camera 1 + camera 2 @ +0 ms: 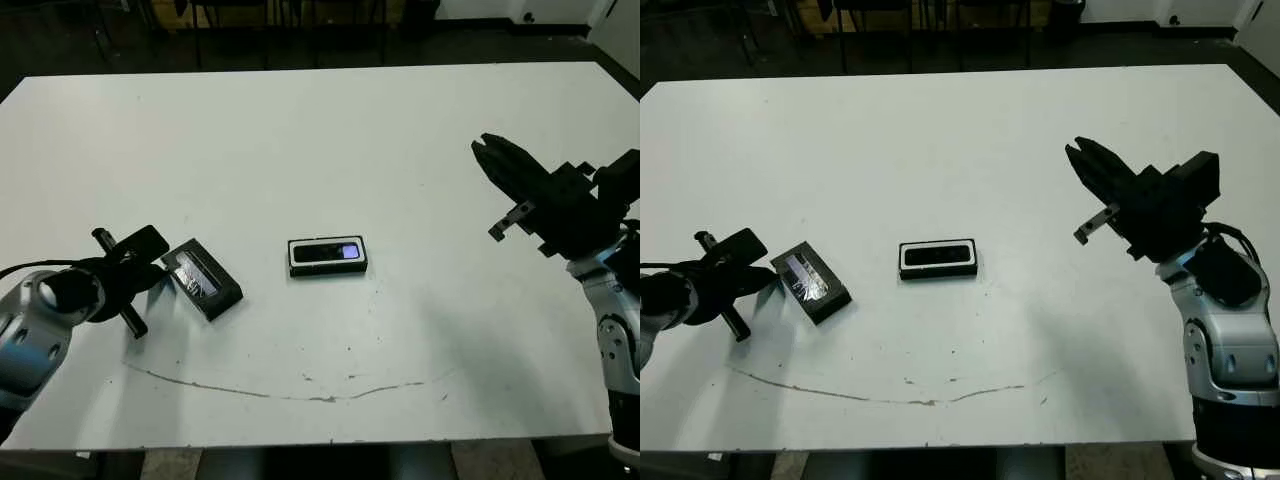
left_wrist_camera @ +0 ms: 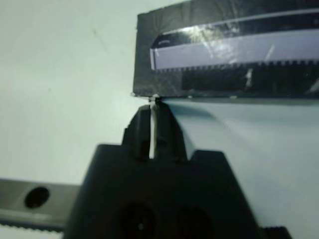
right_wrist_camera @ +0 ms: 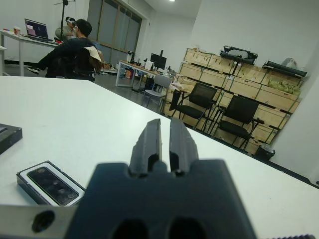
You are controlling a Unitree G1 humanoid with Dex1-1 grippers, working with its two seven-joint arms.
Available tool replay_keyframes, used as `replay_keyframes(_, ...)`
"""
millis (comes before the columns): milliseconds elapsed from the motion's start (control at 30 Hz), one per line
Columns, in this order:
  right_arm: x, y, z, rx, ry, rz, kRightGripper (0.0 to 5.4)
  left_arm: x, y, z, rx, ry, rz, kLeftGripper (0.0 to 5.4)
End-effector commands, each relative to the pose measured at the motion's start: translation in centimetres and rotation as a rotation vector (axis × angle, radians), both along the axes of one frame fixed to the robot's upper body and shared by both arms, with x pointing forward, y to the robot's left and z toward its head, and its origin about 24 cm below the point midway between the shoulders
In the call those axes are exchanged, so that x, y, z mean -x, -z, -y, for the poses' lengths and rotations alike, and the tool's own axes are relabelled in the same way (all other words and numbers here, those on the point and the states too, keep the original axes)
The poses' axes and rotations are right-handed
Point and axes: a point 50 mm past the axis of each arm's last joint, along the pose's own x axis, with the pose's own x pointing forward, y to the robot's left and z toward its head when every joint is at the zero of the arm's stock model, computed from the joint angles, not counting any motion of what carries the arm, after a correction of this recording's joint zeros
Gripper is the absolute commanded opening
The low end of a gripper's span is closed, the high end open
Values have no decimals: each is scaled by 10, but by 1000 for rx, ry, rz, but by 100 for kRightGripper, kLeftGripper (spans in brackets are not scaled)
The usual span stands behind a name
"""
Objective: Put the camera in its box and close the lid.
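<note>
The box [image 1: 328,270] lies at the table's middle, with the camera [image 1: 325,254] flat inside it, its blue-purple patch at the right end. To the box's left the lid [image 1: 203,278] rests on the table at an angle, silvery strip facing up. My left gripper [image 1: 163,272] is low beside the lid's left end, shut, and in the left wrist view its fingertips [image 2: 155,107] reach the edge of the lid [image 2: 229,50]. My right gripper [image 1: 487,152] hangs shut above the table's right side, well away from the box [image 3: 30,191].
A thin dark scuff line [image 1: 300,392] runs across the table near its front edge. Beyond the far edge, in the right wrist view, stand office chairs [image 3: 239,117], wooden crates and a seated person [image 3: 70,50] at a desk.
</note>
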Motion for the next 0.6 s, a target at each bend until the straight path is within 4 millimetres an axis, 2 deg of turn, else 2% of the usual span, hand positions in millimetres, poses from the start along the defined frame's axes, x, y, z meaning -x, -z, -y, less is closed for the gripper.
replay_keyframes(33,3,4,3,-2,12,-47,2,2,10,11,37,40,-62,0)
replay_keyframes(600,8,3,2,9,36,-80,2,-12,6,25,74,109,-40,0)
